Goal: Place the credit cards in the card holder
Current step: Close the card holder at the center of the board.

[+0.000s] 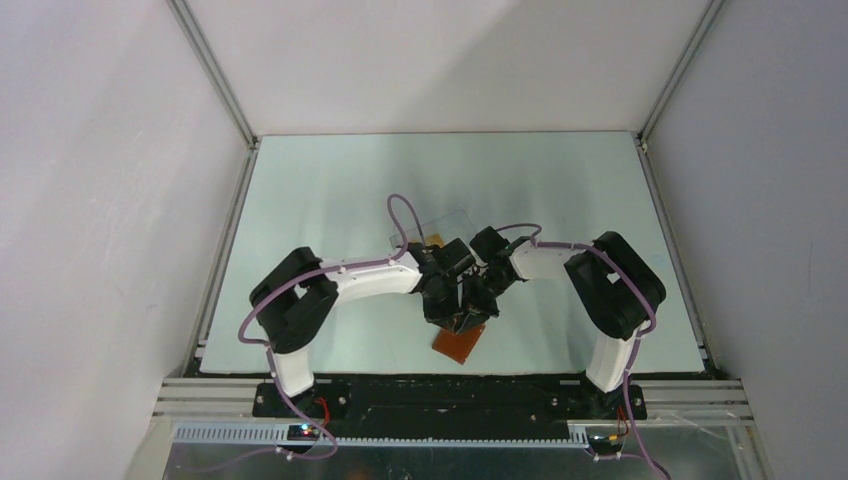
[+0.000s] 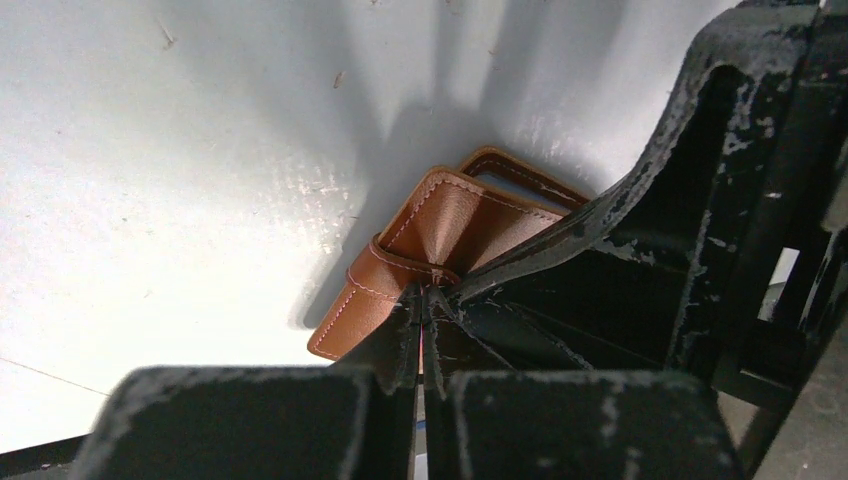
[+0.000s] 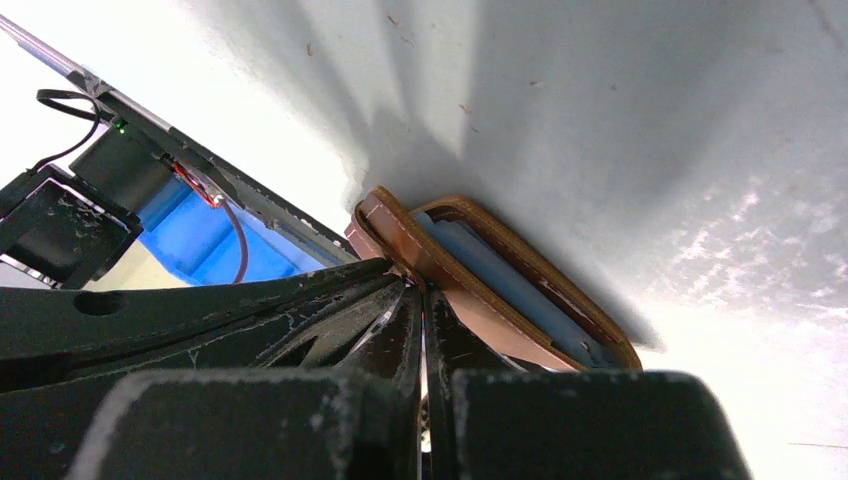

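The brown leather card holder lies on the table near the front, partly under both grippers. In the left wrist view it is folded, and my left gripper is shut on its strap edge. In the right wrist view the card holder gapes a little and shows its grey-blue inner pocket. My right gripper is shut on its near flap. The two grippers meet tip to tip over it. A bit of one orange credit card shows behind the left wrist; the other cards are hidden.
A clear plastic box lies just behind the grippers, next to the orange card. The right gripper's black finger fills the right of the left wrist view. The table's front rail is close to the card holder.
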You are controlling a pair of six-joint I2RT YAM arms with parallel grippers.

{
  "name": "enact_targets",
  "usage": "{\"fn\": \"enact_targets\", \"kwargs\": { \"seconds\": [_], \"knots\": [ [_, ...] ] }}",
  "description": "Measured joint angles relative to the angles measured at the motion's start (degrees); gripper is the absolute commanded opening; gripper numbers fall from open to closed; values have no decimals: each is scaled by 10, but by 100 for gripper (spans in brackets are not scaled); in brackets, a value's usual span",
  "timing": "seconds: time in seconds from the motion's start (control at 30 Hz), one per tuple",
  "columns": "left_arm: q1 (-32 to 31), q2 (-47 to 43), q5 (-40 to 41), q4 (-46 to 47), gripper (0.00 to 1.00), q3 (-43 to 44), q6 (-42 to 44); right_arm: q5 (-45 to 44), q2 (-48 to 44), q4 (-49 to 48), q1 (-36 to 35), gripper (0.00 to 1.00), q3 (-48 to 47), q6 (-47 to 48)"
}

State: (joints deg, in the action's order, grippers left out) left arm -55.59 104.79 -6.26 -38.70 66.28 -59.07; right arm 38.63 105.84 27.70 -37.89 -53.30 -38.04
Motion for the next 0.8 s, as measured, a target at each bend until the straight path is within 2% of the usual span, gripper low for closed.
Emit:
{"fn": "enact_targets", "kwargs": {
  "seconds": [0.4,0.67,0.8],
  "knots": [
    [-8,20,17,-42,0,32,-9,14,-1,-19,5,0,15,-10],
    [-23,-16,61,-21,0,11,-7,-14,-57,-66,-6,0,49,-11],
    [-21,-30,82,-17,7,-2,-2,-27,-73,-80,-10,0,57,-14]
  ]
}}
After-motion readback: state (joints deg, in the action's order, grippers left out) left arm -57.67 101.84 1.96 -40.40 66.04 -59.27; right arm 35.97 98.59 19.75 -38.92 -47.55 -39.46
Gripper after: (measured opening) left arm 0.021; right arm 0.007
